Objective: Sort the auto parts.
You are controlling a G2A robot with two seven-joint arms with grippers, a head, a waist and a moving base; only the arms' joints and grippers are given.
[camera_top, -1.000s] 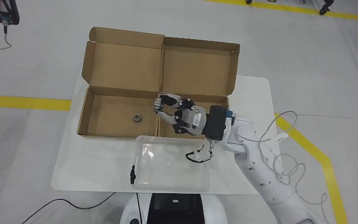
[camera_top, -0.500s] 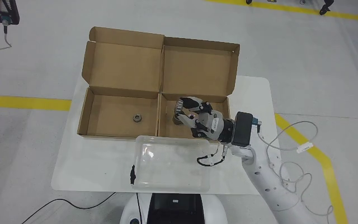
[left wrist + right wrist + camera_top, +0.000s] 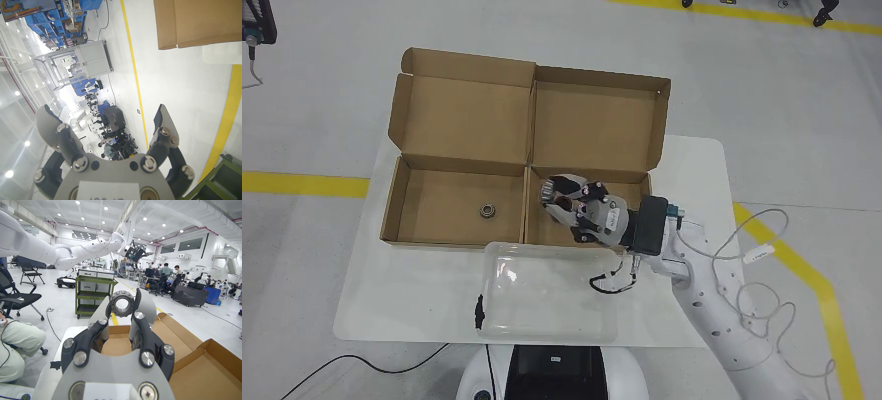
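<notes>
A: What do we have in the right gripper [image 3: 559, 197]?

B: Its 2 fingers pinch a ribbed metal ring [image 3: 121, 313], 1 finger on each side of the outer wall. The hole faces the wrist camera.

A: And where does that put the ring?

B: We see it held up in the air. The right compartment of the box [image 3: 442, 200] lies under the gripper, close to the divider.

A: Anything else near it?

B: Across the divider, to the gripper's left, we see a small bearing [image 3: 485, 210] on the floor of the other compartment. Behind the gripper, toward the robot, a clear tray [image 3: 542, 305] sits just beside the box's front wall on the table [image 3: 692, 170].

A: And the left gripper [image 3: 103, 111]?

B: We find its fingers spread wide. It is raised and aimed out over the hall floor, well apart from the box.
</notes>
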